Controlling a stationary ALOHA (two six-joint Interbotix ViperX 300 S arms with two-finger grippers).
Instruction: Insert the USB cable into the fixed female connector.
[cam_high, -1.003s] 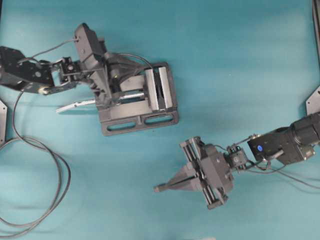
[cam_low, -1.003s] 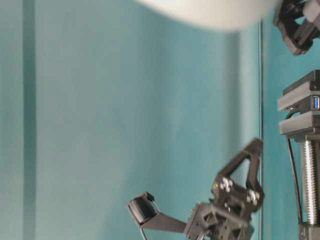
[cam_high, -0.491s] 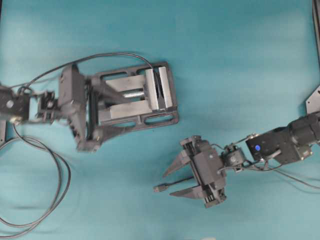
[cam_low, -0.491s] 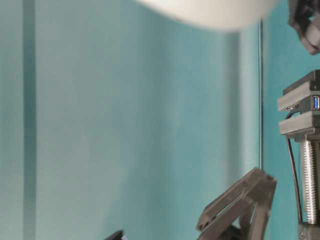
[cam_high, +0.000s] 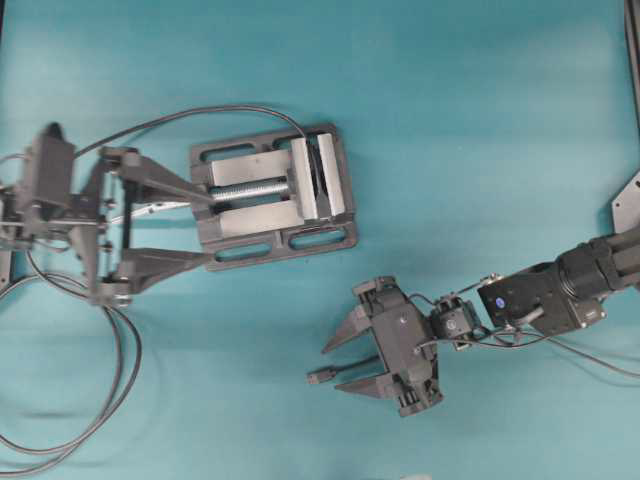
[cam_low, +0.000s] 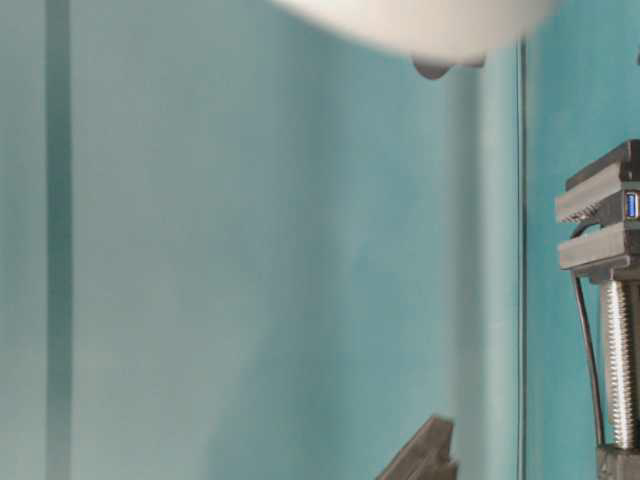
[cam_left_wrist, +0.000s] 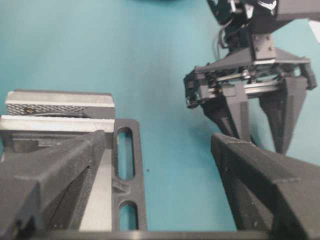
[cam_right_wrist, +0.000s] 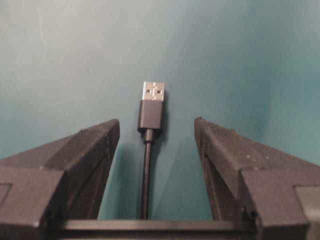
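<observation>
Straddling USB cable (cam_right_wrist: 150, 111): right claw (cam_high: 348, 358) spread, grasping nothing; plug lies on table betw. its tips. Left claw (cam_high: 200, 228) spread, empty, at vise (cam_high: 275, 195). Step: pickup. Next: clench on plug.

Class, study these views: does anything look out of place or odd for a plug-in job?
Yes: the USB cable lies loose on the table between the open right gripper fingers, unheld, apart from the vise.
</observation>
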